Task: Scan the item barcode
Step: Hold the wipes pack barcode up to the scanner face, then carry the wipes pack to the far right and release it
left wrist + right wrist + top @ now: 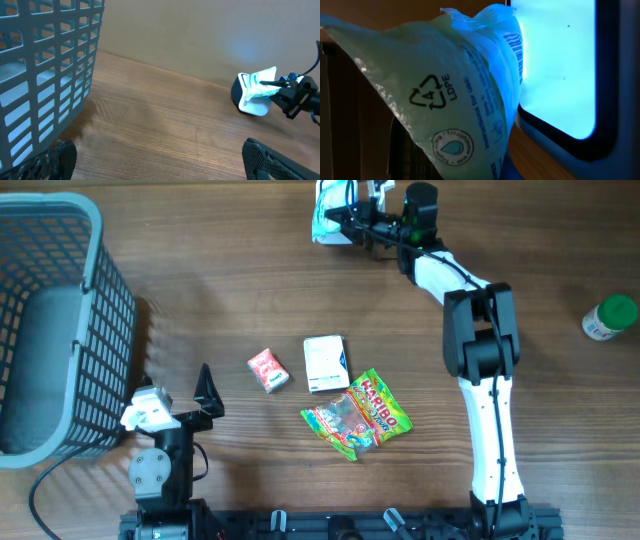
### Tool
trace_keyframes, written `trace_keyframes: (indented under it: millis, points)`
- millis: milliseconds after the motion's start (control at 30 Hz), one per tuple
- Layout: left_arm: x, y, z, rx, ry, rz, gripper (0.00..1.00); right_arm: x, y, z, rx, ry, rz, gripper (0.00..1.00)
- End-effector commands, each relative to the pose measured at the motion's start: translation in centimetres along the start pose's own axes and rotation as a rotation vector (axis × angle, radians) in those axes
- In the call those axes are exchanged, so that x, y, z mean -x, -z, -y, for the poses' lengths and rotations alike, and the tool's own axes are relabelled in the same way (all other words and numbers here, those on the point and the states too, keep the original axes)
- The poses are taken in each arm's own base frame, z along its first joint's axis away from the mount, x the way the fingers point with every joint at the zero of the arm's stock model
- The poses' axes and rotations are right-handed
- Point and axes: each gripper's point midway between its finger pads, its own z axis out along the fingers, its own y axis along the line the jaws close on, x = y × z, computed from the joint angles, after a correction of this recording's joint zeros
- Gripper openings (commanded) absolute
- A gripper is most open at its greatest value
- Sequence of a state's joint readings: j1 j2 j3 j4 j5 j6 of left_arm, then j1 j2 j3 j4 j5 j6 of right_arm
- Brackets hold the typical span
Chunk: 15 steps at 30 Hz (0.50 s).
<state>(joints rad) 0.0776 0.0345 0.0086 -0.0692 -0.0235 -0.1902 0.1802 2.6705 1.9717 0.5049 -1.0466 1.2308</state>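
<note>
- At the far edge of the wooden worktop (250,290), the right gripper (342,220) pinches a pale, crinkled plastic packet (445,100) and holds it against the barcode scanner (555,65), whose window glows bright blue.
- In the right wrist view, the packet fills most of the frame. Its barcode (517,47) lies along the edge nearest the lit window, and a triangle recycling mark (430,97) reading "4 LDPE" faces the camera.
- In the left wrist view, the scanner stands just in front of the wall, with the packet draped against it and blue light on the wall above.
- The left gripper (162,162) rests near the front-left corner of the worktop, its jaws spread wide and holding nothing. Its dark fingertips (55,160) show in the bottom corners of its own camera's picture.
- A grey slatted basket (60,320) stands at the left edge, just beside the left arm.
- Three goods lie around the middle of the worktop. A small red-and-white packet (268,369) is on the left and a white box (325,362) just to its right. A Haribo bag (357,415) lies in front of the box and touches it.
- A green-capped bottle (610,317) sits alone near the right edge.
</note>
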Motion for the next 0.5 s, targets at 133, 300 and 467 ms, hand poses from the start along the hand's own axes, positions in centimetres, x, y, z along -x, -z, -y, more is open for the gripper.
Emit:
trace_keyframes:
  millis: [133, 300, 467]
  points:
    - [-0.2, 0.0, 0.2, -0.013, 0.009, -0.004, 1.00, 0.2, 1.4, -1.6, 0.070, 0.031, -0.047, 0.04]
    - [-0.2, 0.0, 0.2, -0.013, 0.008, -0.004, 1.00, -0.2, 2.3, -3.6, 0.140, 0.117, -0.097, 0.05]
    - [-0.2, 0.0, 0.2, -0.013, 0.009, -0.004, 1.00, 0.8, 6.6, -8.9, 0.249, 0.295, -0.102, 0.05]
